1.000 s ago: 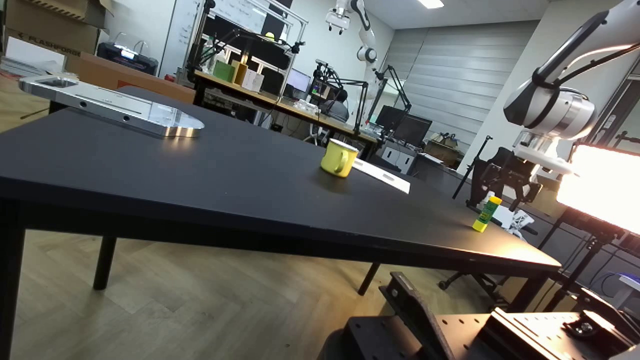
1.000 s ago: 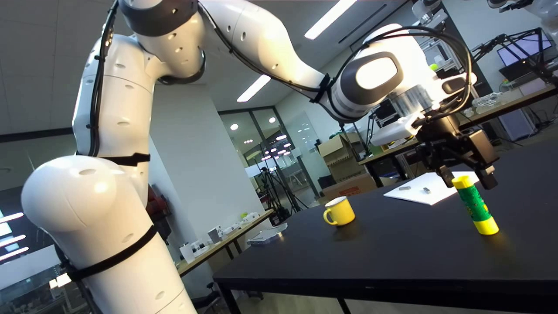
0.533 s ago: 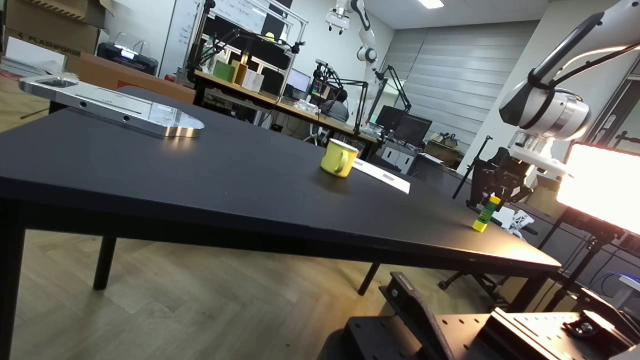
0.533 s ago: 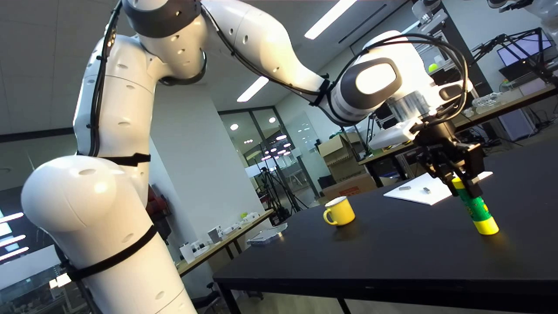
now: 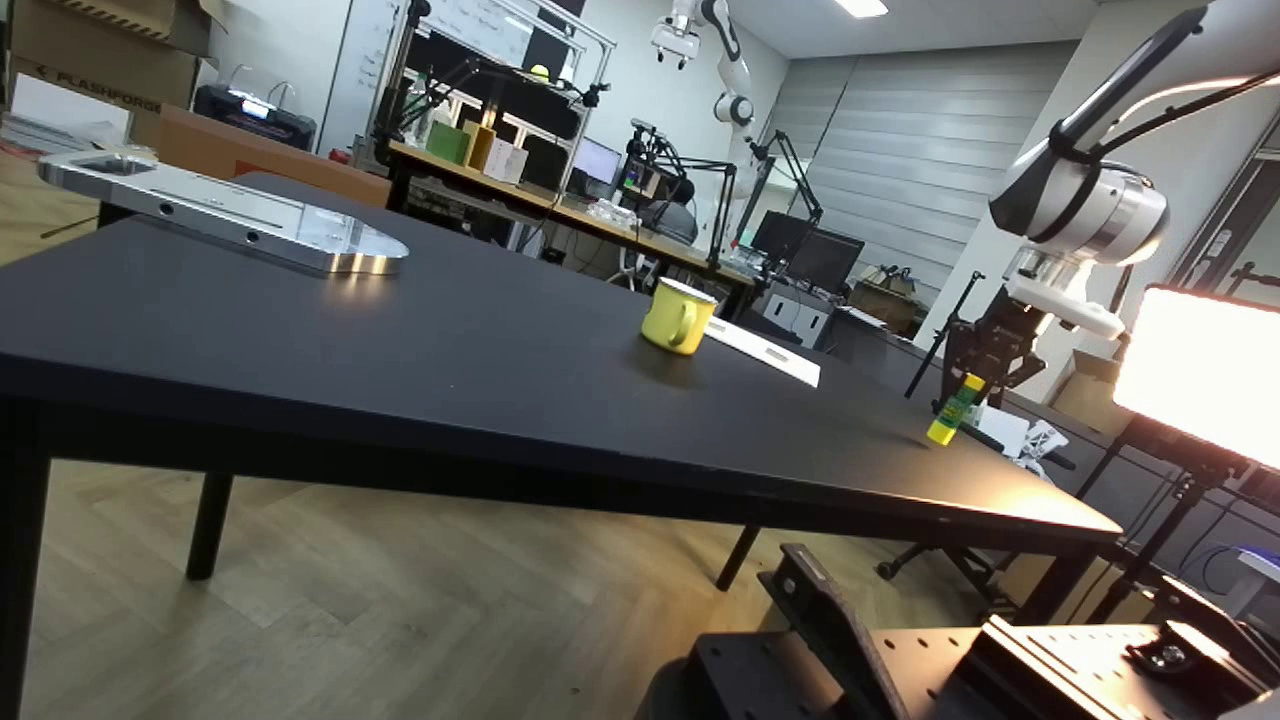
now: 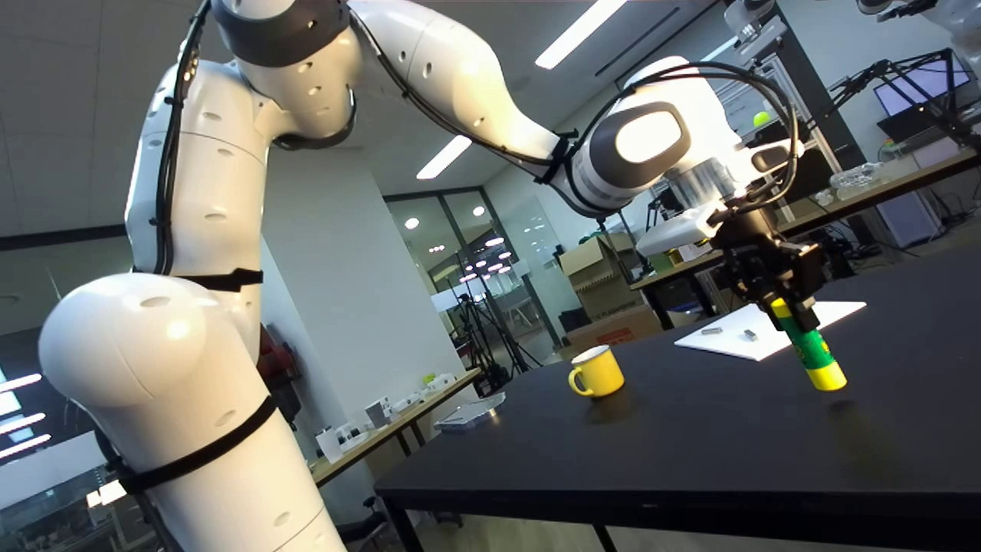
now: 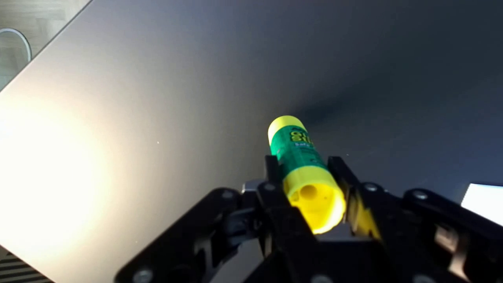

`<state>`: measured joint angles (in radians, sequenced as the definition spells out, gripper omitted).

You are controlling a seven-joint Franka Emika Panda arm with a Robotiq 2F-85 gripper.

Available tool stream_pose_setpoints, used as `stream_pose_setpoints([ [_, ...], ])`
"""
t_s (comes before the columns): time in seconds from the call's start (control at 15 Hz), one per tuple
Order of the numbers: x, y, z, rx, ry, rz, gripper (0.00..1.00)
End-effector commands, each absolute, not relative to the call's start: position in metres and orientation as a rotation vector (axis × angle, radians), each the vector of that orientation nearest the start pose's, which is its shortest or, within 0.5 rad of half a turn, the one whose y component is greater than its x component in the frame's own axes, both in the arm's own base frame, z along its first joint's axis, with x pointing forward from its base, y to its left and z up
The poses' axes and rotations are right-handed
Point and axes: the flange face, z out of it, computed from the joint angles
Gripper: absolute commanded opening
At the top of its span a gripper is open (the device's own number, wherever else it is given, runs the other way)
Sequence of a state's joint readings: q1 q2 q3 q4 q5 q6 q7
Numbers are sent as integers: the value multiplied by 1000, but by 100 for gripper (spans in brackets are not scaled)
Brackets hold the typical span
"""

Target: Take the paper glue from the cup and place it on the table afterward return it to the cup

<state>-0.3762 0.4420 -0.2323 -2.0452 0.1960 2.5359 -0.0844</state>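
Note:
The paper glue, a green stick with yellow ends (image 6: pixel 814 354) (image 5: pixel 956 408) (image 7: pixel 296 147), hangs tilted a little above the black table (image 6: pixel 651 452), with a small shadow beneath its lower end. My gripper (image 7: pixel 302 162) (image 6: pixel 793 318) is shut on its upper part, one black finger on either side in the wrist view. The hollow yellow end faces the wrist camera. The yellow cup (image 6: pixel 599 374) (image 5: pixel 668 318) stands upright on the table in both exterior views, well apart from the gripper. The cup is out of the wrist view.
A white panel (image 6: pixel 724 337) (image 5: pixel 770 355) with small metal pieces lies on the table beyond the cup and gripper. A thick metal plate (image 5: pixel 230 215) rests at the table's far end. A bright lamp panel (image 5: pixel 1200 370) stands beside the table, near the arm.
The gripper came down around the glue's top and closed on it. The glue has since risen off the table and shifted slightly toward the cup's side. The cup has stayed put.

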Motion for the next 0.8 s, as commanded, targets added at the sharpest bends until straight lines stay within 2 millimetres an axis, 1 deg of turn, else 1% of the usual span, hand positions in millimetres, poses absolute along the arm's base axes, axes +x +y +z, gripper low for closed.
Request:
stream_pose_setpoints([
  [0.0,506,-325,277,-2984,936,-194,9],
  [0.13,513,-311,297,-2995,882,-257,9],
  [0.33,524,-276,327,-3019,760,-349,9],
  [0.53,532,-224,349,-3036,590,-405,9],
  [0.73,538,-165,369,-3035,416,-484,9],
])
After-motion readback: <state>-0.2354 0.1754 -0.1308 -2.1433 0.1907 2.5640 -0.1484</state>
